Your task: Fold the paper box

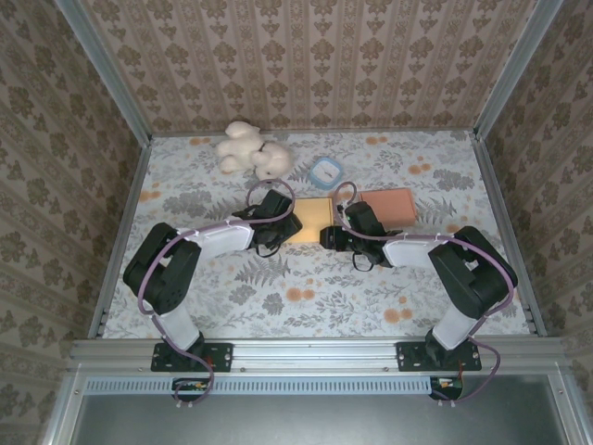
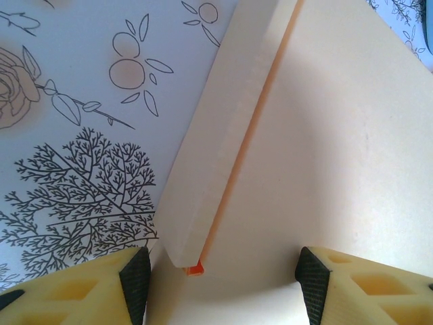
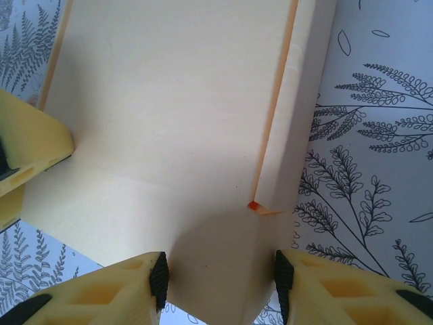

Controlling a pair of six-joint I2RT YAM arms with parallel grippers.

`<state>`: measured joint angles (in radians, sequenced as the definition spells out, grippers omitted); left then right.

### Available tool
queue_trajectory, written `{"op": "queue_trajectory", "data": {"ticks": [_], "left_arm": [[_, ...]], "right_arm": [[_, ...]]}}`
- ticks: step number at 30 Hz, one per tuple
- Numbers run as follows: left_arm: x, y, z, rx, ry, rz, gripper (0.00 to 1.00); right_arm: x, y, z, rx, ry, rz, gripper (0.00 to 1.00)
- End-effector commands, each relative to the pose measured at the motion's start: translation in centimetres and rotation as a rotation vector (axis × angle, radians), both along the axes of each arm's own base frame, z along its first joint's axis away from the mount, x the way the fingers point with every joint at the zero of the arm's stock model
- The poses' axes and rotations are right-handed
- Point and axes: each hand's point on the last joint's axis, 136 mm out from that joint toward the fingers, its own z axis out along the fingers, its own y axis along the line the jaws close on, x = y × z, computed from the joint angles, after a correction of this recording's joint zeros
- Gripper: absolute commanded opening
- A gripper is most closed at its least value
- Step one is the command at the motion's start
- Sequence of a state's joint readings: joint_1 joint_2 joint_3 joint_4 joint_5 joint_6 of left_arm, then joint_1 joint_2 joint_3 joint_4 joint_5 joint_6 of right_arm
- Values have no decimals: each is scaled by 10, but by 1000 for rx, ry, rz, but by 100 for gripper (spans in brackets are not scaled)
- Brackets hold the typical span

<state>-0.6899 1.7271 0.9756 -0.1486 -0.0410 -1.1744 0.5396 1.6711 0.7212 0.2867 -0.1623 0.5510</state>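
Paper box (image 1: 313, 219) between left gripper (image 1: 288, 226) and right gripper (image 1: 330, 236)

Bright, even, diffuse light; both wrist views sharp. Soft grey shadows spread over the cream paper box (image 2: 338, 169) along their lower edges.

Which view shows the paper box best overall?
Right wrist: the paper box spans the frame, both side edges and a raised flap visible. Left wrist shows one flap close up; top external shows it small and partly covered.
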Motion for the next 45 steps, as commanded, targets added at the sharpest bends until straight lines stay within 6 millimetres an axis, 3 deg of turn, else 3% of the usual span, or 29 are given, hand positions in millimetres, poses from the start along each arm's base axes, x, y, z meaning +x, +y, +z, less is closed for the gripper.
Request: {"op": "queue_trajectory", "data": {"ticks": [1, 6, 15, 22, 30, 45], "left_arm": [[-10, 18, -25, 91, 71, 2, 62], [-9, 19, -24, 91, 68, 5, 62], [-10, 18, -27, 85, 75, -1, 62], [-11, 16, -29, 78, 80, -8, 61], [-12, 15, -33, 78, 91, -19, 61], [-12, 3, -40, 31, 131, -53, 61]], "right_arm": [[-8, 9, -3, 50, 29, 31, 48], [-8, 12, 1, 72, 24, 37, 46], [-2, 2, -9, -12, -13, 23, 46], [3, 5, -17, -10, -93, 51, 45], [8, 1, -7, -34, -255, 76, 45], [30, 3, -34, -221, -319, 81, 48]]}}
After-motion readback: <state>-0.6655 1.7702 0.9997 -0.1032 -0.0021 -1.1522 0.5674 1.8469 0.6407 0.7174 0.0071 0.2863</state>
